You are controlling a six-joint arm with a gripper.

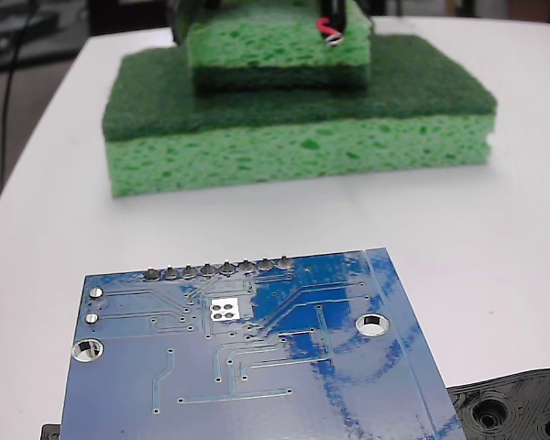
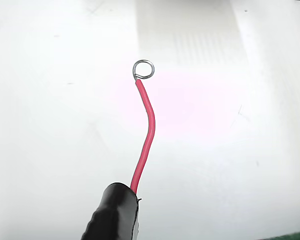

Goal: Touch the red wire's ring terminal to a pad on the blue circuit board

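Contact not yet made: ring terminal on the red wire hangs over bare table; pad on blue circuit board lies well apart toward 6 o'clock in the fixed view. Gripper in view; it holds the red wire.

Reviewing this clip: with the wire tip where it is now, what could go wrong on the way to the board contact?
1. The ring terminal sits far from the blue circuit board, in front of the small sponge; a low path might snag the sponges.
2. The pad is small, close to the solder blobs; the ring may touch those instead.
3. The red wire is thin and curved, so it may bend on contact.
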